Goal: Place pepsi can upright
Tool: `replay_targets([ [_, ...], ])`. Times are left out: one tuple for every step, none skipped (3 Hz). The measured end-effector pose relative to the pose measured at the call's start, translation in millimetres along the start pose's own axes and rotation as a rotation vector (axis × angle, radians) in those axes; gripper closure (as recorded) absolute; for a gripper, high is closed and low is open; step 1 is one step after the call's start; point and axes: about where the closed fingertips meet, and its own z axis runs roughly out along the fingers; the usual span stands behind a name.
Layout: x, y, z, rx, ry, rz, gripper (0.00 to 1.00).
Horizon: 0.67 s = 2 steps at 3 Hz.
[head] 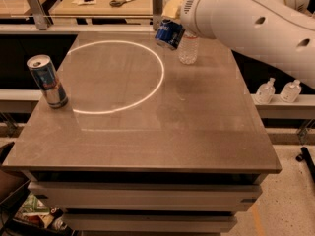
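Claw: we see the claw (pixel 172 17) at the end of the thick white robot arm (pixel 246 23), raised over the far edge of the counter. It is clamped on the can, and only a pale yellowish part of it shows above the can.
Pepsi can: the short, stout dark-blue pepsi can (pixel 170 33) with white lettering hangs in the claw. It is tilted and clear of the counter top.
Bottle: a clear plastic water bottle (pixel 188 49) stands upright on the counter just beside the pepsi can. Its top is hidden behind the arm.
Ring: a thin white ring of light (pixel 160 75) lies on the counter top. In our view the pepsi can sits above its far rim.
Slim can: 1 tall, slim silver-blue can with a red mark (pixel 47 80) stands upright near the counter's left edge, just outside the ring and well apart from the pepsi can.
Counter: the flat grey-brown counter (pixel 197 132) sits on pale stacked tiers.
Beyond: a pair of scissors (pixel 122 2) lies on a wooden bench behind the counter. 2 small clear bottles (pixel 266 90) stand on a low ledge at the right.
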Motion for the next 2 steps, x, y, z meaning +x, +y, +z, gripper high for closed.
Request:
replay_targets([
  [-6, 12, -3, -0.049, -0.072, -0.102, 1.00],
  [-12, 27, -3, -0.070, -0.113, -0.210, 1.00],
])
